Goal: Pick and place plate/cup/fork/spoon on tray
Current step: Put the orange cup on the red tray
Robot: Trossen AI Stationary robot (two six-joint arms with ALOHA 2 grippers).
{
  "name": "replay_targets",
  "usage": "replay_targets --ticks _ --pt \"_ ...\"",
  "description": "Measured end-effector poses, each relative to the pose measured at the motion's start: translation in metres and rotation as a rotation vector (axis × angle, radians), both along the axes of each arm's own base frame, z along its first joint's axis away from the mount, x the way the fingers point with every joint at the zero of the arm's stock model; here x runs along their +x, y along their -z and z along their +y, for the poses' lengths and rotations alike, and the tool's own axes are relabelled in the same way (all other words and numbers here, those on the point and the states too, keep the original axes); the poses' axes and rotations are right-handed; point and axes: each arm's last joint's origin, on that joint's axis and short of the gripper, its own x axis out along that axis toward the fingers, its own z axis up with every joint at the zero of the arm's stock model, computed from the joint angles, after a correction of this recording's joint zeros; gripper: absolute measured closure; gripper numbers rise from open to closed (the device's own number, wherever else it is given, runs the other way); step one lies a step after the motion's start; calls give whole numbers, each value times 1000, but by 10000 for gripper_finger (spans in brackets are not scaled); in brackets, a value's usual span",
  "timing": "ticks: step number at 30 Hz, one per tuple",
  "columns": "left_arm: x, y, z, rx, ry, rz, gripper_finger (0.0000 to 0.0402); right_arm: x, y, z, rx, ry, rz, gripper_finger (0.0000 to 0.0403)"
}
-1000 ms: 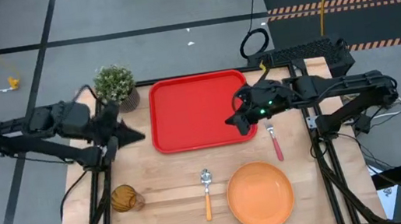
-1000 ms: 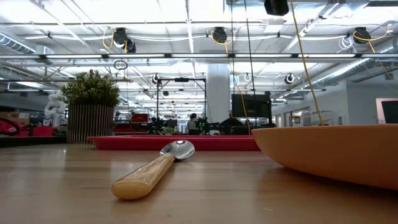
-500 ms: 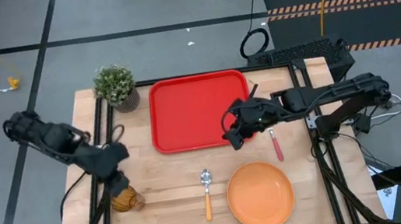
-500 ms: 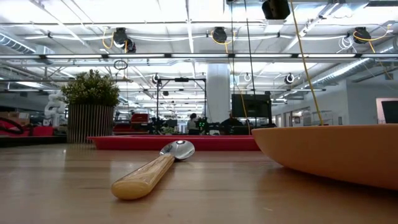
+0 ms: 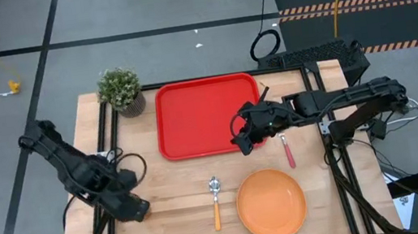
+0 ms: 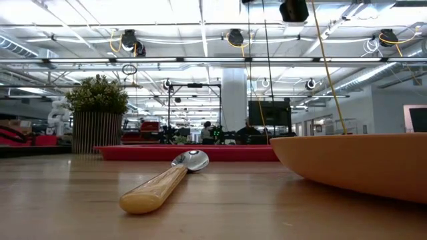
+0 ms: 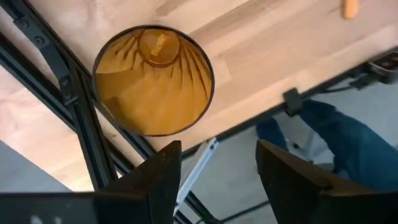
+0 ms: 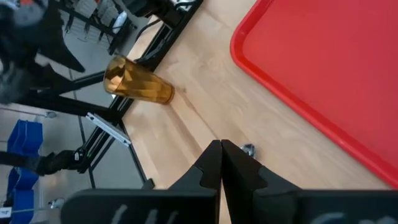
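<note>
Seen from above, the left gripper (image 5: 130,208) hangs over the near left part of the table (image 5: 169,184), right where the cup stands, and its body hides the cup in this view. The right gripper (image 5: 242,138) is over the near right corner of the red tray (image 5: 207,115). The tray lies at the far middle of the table with nothing on it. The fork (image 5: 286,149) lies on the wood just to the right of the right gripper, near the tray's right edge. The orange plate (image 5: 270,202) lies at the near right, and the spoon (image 5: 215,200) lies just to its left, its bowl pointing to the tray. A potted plant (image 5: 121,90) stands at the far left corner, beside the tray.

From table height, the spoon (image 6: 163,182) lies in front, the plate (image 6: 357,163) is at the right, and the tray (image 6: 187,153) and the plant (image 6: 98,113) are behind; no gripper shows here.

On the left wrist camera, the two fingers (image 7: 155,177) are spread wide apart and hold nothing. The cup (image 7: 153,79) stands upright on the wood directly below them, near the table edge, and they do not touch it.

On the right wrist camera, the fingers (image 8: 208,171) are pressed together with nothing between them, above bare wood beside the tray (image 8: 323,62). The cup (image 8: 138,83) shows farther off.
</note>
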Motion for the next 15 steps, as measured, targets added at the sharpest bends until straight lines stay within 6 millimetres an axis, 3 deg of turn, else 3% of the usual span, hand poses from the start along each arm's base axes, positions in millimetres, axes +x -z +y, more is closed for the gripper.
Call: replay_targets --ticks 15 --pt "30 42 -25 131 68 148 241 0 0 -3 2 -53 0 403"
